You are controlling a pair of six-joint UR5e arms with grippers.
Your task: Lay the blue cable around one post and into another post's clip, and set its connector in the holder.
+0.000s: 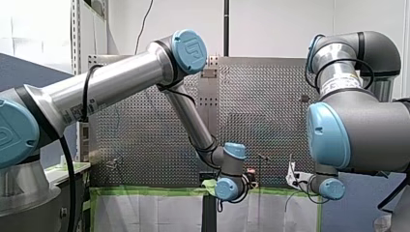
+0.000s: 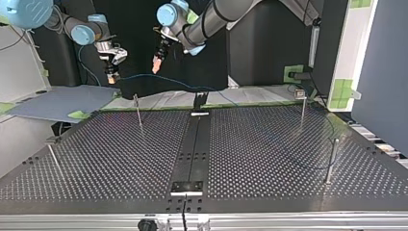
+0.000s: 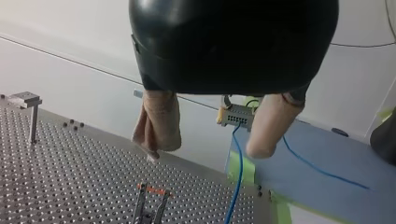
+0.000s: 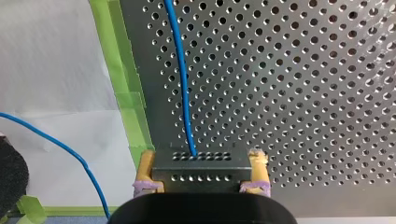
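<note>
While my right gripper (image 4: 201, 161) clamps the connector (image 4: 201, 170) so the blue cable (image 4: 181, 70) trails across the table (image 4: 303, 93), my left gripper (image 3: 206, 150) hovers near the connector, spread open and empty.

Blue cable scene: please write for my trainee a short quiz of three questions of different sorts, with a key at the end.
1. True or false: my left gripper is shut.
2. What does my right gripper hold? A: a metal post. B: the connector of the blue cable. C: a roll of tape.
3. In the right wrist view, which colour is the tape along the edge of the perforated table?

Key: 1 false, it is open and empty; 2 B; 3 green.
</note>
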